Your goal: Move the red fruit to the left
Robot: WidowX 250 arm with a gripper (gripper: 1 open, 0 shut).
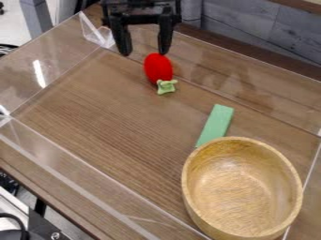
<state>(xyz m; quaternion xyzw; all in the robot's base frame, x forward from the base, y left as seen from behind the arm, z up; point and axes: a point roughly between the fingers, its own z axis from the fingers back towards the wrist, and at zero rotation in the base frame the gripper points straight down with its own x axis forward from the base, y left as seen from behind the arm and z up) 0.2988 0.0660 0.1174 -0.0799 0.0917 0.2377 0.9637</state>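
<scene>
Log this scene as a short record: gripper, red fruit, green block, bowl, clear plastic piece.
gripper: open, above and behind the red fruit, fingers apart
held: nothing visible
red fruit: lying on the table, leafy stem toward the camera
green block: flat on the table, between the red fruit and the bowl, beside the bowl's far edge
bowl: wooden, at the near right, nothing visible inside
clear plastic piece: on the table's far left part
task status: red fruit not yet grasped
</scene>
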